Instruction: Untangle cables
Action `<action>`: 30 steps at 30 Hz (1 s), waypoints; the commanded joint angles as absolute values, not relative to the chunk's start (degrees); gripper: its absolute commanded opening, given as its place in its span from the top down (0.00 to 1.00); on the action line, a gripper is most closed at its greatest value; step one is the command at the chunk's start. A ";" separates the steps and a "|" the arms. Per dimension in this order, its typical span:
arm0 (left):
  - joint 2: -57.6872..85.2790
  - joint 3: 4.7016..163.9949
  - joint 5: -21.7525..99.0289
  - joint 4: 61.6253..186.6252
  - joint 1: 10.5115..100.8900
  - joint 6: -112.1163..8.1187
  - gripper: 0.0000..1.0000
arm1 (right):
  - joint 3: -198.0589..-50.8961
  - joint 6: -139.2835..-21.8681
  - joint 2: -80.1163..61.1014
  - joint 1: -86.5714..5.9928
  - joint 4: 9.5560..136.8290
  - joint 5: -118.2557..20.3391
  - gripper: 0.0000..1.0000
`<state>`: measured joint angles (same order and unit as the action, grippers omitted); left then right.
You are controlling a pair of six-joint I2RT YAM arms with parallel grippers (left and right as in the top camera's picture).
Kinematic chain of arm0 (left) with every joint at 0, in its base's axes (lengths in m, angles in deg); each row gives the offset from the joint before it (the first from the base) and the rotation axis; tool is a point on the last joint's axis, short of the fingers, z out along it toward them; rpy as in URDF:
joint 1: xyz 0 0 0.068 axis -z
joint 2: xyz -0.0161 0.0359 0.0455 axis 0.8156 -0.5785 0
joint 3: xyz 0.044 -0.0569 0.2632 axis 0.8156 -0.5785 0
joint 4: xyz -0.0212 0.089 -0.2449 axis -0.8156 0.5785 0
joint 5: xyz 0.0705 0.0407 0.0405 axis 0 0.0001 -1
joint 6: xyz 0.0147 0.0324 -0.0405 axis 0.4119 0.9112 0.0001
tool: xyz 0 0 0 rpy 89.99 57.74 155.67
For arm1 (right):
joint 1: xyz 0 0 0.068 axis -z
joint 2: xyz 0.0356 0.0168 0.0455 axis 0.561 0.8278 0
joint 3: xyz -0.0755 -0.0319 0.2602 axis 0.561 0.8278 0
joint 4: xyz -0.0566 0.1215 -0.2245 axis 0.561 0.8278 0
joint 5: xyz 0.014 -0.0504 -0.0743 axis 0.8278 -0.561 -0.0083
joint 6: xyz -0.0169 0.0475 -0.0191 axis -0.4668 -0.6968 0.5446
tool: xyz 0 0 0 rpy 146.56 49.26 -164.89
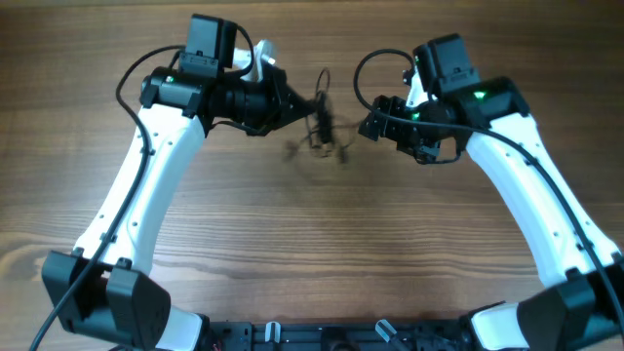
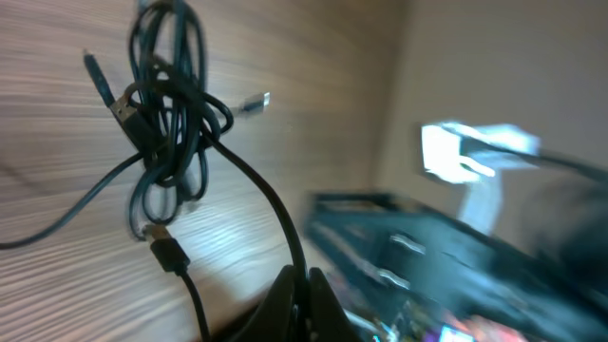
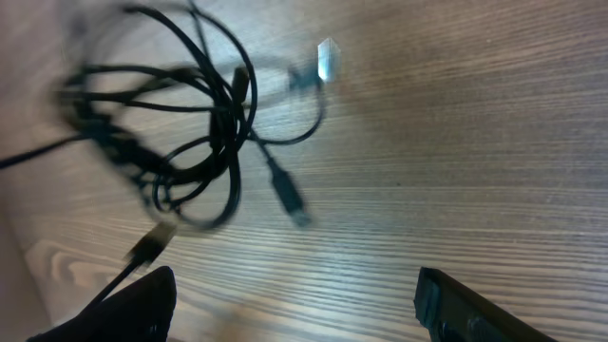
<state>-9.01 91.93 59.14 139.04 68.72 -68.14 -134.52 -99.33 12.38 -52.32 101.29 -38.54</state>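
Pinched shut, the left gripper clamps one strand of the cables, and that cord runs taut from its closed fingertips straight into the knot. Holding a single strand this way looks meant to anchor the bundle so that another cord can be drawn out against it. The knot itself is a tight bunch of thin black loops wound round each other, midway between the two arms in the overhead view. A faint blurred shadow lies just beside it on the table, so it is probably lifted well off the wood. From the knot several ends stick out: a silver-tipped plug to one side and a dark plug hanging below it, with a long loose strand trailing away. On the far side of the knot from the clamped strand, the right gripper has its fingers spread wide with only bare wood between them, holding nothing. It is near the knot but apart from it, likely poised to choose a loop or plug end. No brand, label or writing can be read on the cords, plugs or arms.
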 commanded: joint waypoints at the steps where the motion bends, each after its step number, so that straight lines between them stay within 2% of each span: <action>1: -3.39 91.87 71.03 135.44 68.26 -72.93 0.96 | -135.59 -98.13 14.83 -52.34 101.38 -37.39 0.17; 9: 2.24 91.87 71.03 134.63 68.37 -78.02 0.96 | -135.59 -97.89 17.37 -52.34 99.98 -33.73 0.17; 17: 3.47 91.85 70.88 134.43 68.41 -78.19 0.96 | -135.59 -90.30 17.67 -52.34 97.71 -21.84 0.13; 24: 3.47 91.85 69.89 134.45 68.41 -78.19 0.96 | -135.59 -78.83 17.67 -52.34 96.83 -5.10 0.08; 30: 3.47 91.85 69.94 134.47 68.54 -78.19 0.96 | -135.59 -77.71 17.67 -52.34 96.74 -3.94 0.06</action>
<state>2.11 91.93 69.17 134.82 68.72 -78.04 -134.54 -81.28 16.29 -52.37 96.92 -8.25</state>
